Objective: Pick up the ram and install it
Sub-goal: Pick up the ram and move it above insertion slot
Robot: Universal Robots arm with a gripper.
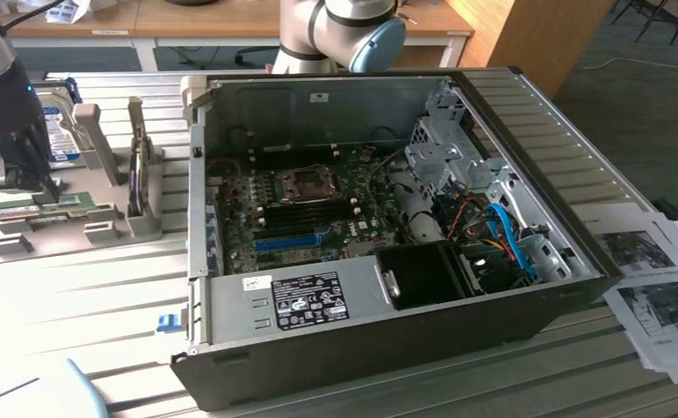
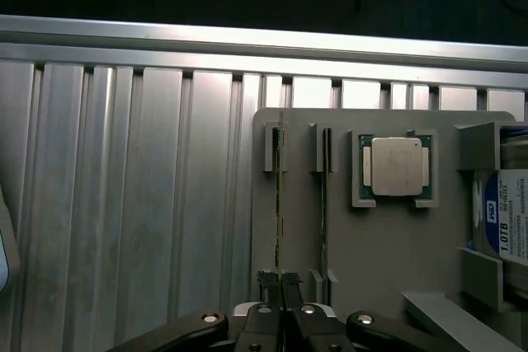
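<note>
The pincer (image 2: pixel 280 286) is almost closed, nipping the top edge of the ram (image 2: pixel 280 195), which hangs from it above the holder (image 2: pixel 371 261). It looks light, thin, stiff but fragile, and is best held mid-length by the board edge.

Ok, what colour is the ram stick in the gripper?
The ram stick is green, clearest in the exterior view.

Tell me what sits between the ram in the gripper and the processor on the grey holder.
A second ram stick, on edge in its own slot of the grey holder, stands between the ram and the processor, as the wrist view shows.
</note>
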